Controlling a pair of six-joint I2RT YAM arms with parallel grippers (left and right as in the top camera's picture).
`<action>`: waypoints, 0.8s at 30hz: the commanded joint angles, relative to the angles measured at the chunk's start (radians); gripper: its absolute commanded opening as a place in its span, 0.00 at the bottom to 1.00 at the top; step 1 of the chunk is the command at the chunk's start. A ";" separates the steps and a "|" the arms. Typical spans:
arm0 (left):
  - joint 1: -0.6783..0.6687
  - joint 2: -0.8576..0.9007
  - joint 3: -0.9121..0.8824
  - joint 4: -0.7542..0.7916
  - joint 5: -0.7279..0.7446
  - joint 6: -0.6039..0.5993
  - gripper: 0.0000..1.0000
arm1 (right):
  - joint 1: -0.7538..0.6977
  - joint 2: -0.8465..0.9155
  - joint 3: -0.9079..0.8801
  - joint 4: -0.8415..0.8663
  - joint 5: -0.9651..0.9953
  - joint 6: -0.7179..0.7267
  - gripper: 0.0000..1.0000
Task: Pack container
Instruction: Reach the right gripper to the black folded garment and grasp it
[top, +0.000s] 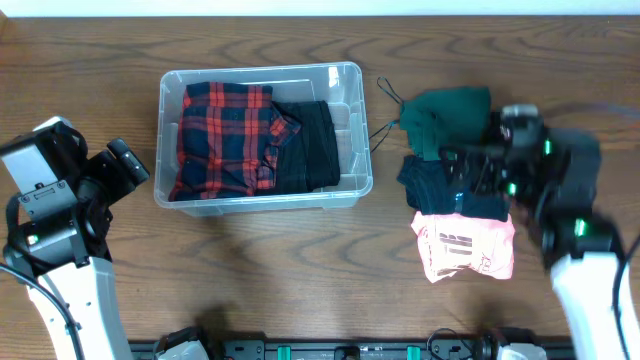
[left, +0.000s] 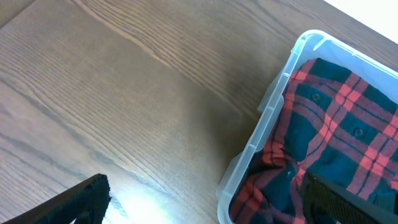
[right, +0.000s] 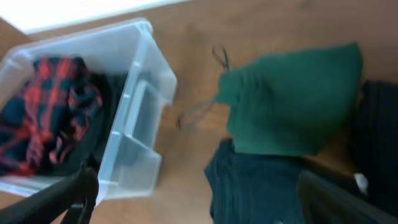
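Observation:
The clear plastic container stands at the table's centre-left and holds a red plaid shirt and a black garment. To its right lie a green garment, a dark navy garment and a pink garment. My right gripper is open and empty above the navy garment, with the green one beyond. My left gripper is open and empty just left of the container.
A thin dark cord trails from the green garment toward the container. Bare wood lies in front of the container and at the far left.

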 joint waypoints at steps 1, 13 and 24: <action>0.006 0.002 0.014 -0.003 -0.016 -0.002 0.98 | -0.020 0.151 0.197 -0.068 -0.009 -0.104 0.99; 0.006 0.002 0.014 -0.003 -0.016 -0.002 0.98 | -0.402 0.427 0.401 -0.163 -0.034 -0.082 0.99; 0.006 0.002 0.014 -0.003 -0.015 -0.002 0.98 | -0.660 0.716 0.400 -0.212 -0.159 -0.076 0.95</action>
